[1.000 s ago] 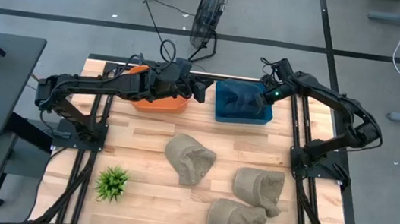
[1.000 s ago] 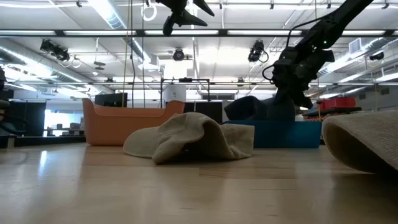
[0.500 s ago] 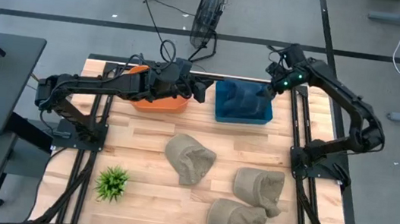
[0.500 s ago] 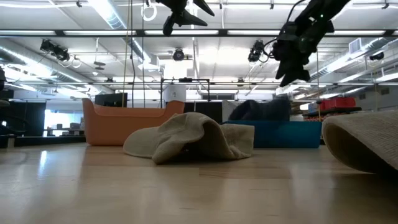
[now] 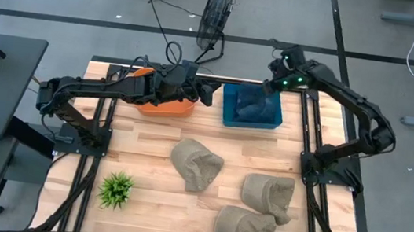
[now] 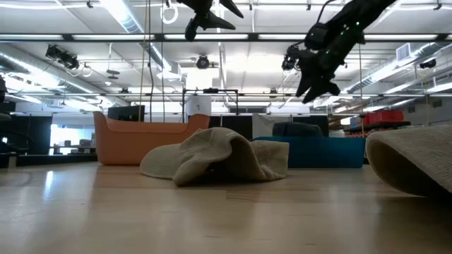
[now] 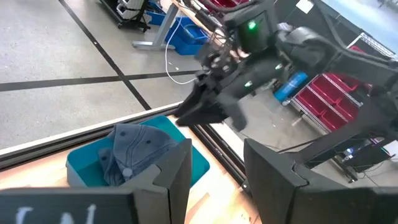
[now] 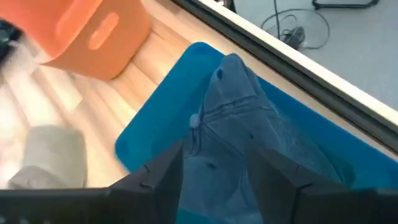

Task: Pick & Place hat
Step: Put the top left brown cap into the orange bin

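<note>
A blue denim hat (image 5: 251,102) lies crumpled inside the blue bin (image 5: 227,118) at the table's far edge; it also shows in the right wrist view (image 8: 242,124) and the left wrist view (image 7: 134,149). My right gripper (image 5: 273,80) is open and hangs above the bin's far side, well clear of the hat (image 6: 296,129), touching nothing. My left gripper (image 5: 207,92) is open too, held high between the orange bin (image 5: 165,104) and the blue bin. Three beige hats lie on the table: (image 5: 195,164), (image 5: 267,193), (image 5: 244,230).
The orange bin stands just left of the blue bin along the far edge. A small green plant (image 5: 116,189) sits near the near left corner. The farthest beige hat (image 6: 212,159) lies mid-table in front of both bins. Bare wood shows left of the hats.
My right gripper has risen out of the blue bin and drifted a little toward the table's far edge, above the bin's far rim. The denim hat has stayed in the bin, and its mound has sunk lower.
</note>
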`<state>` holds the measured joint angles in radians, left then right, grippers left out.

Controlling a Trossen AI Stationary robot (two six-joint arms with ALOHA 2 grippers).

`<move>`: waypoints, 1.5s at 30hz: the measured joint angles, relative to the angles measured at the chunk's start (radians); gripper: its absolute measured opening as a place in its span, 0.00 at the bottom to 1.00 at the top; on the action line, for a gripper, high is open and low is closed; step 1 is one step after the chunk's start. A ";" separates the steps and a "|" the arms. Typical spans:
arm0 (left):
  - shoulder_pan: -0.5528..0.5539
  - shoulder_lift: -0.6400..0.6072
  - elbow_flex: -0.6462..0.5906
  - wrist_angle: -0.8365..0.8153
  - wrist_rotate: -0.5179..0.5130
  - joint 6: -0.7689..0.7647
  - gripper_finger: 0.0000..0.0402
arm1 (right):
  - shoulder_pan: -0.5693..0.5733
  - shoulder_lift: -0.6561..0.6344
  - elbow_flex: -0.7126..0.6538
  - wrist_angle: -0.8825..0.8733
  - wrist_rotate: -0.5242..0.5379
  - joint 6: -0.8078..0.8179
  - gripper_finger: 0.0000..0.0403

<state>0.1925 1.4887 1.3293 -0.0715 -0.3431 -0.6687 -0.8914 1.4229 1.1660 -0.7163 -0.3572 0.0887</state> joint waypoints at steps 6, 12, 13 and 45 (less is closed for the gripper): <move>0.000 0.000 0.000 0.000 0.000 0.000 0.37 | 0.051 0.059 -0.077 0.072 0.159 0.031 0.41; 0.001 0.000 0.000 -0.016 0.087 0.003 0.37 | 0.066 0.033 -0.075 0.057 0.107 0.009 0.35; 0.001 0.000 0.000 -0.034 0.116 0.009 0.37 | 0.069 0.019 -0.064 0.049 0.091 0.009 0.35; -0.271 0.354 0.000 -0.549 0.242 0.052 0.36 | 0.393 -0.169 0.132 -0.334 0.053 -0.047 0.39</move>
<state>-0.0784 1.8429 1.3296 -0.6200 -0.1016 -0.6170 -0.4986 1.2537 1.2976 -1.0502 -0.3042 0.0418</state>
